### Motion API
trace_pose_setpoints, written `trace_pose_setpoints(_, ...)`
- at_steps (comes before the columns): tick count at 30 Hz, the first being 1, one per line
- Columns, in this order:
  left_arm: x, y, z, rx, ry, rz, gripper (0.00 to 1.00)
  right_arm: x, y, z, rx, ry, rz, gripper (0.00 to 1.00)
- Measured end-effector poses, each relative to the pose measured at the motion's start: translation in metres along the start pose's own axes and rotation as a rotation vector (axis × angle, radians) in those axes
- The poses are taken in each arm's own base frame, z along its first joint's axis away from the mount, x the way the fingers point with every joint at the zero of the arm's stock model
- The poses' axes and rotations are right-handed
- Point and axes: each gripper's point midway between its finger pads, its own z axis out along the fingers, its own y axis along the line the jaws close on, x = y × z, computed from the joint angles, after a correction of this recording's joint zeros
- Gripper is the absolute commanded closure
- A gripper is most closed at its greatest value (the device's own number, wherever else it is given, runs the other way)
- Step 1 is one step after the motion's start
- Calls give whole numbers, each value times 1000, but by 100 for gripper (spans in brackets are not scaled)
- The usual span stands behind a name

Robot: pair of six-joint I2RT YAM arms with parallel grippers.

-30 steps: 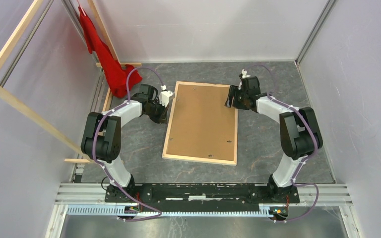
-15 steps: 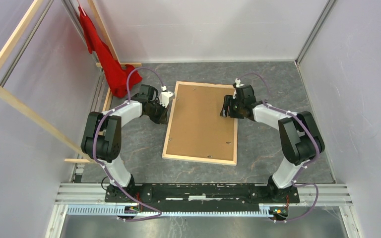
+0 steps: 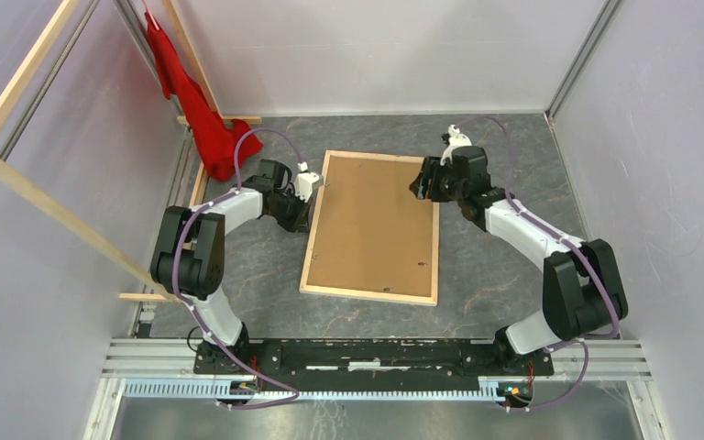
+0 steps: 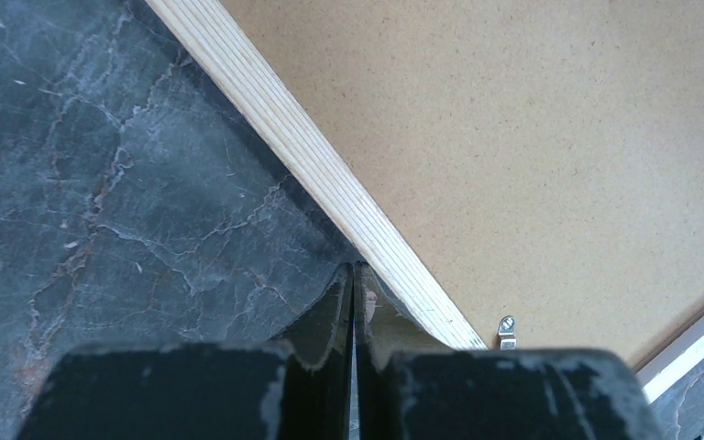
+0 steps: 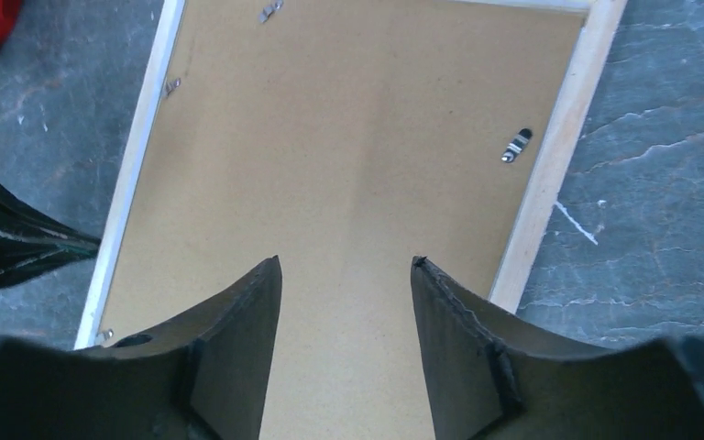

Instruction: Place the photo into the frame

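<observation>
The frame (image 3: 313,240) lies flat on the table, pale wood face up, with the brown backing board (image 3: 373,225) inside it. The photo is hidden. My left gripper (image 3: 304,209) is shut, and its tips (image 4: 353,268) rest against the outer side of the frame's left rail (image 4: 312,156). Nothing shows between them. My right gripper (image 3: 420,188) hovers open over the backing board (image 5: 357,137) near the frame's far right corner. Its fingers (image 5: 346,266) hold nothing, and the right rail (image 5: 559,147) lies just beside them.
Small metal tabs (image 5: 516,145) (image 4: 507,332) sit at the board's edges. A red cloth (image 3: 197,110) hangs at the back left beside long wooden beams (image 3: 46,197). Enclosure walls stand close on three sides.
My right gripper dipped inward over the board, then drew back toward the far right corner as its elbow swung out to the right. The left arm and frame have not moved.
</observation>
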Motion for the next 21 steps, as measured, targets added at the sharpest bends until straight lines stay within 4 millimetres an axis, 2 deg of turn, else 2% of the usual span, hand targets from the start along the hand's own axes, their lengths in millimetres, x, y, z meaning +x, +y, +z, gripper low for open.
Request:
trace_pose_setpoints(2,3,-2,1,8,3,-4,94,-1,-3,-3,-14,-25,12,60)
trace_pose_setpoints(3,4,-3,2,18,1,-7,95,-1,-5,-2,-15,-30,21,64)
trace_pose_setpoints(4,5,-5,2,25,1,-8,95,1,-6,-1,-16,-30,23,64)
trace_pose_setpoints(5,7,-6,3,33,2,-10,95,3,-7,0,-19,-26,28,59)
trace_pose_setpoints(6,9,-8,4,43,4,-13,96,5,-6,0,-23,-22,29,51)
trace_pose_setpoints(7,12,-10,5,51,7,-16,96,7,-5,1,-29,-18,30,48)
trace_pose_setpoints(10,15,-17,5,80,3,-20,96,15,2,1,-70,-16,31,56)
trace_pose_setpoints(12,18,-20,5,93,2,-23,96,29,10,0,-102,4,31,61)
trace_pose_setpoints(16,21,-25,4,111,6,-29,96,71,58,-3,-224,75,13,69)
trace_pose_setpoints(19,24,-28,2,122,15,-37,93,120,112,-12,-347,149,-18,63)
trace_pose_setpoints(21,25,-32,-1,134,20,-42,89,147,137,-18,-397,192,-34,60)
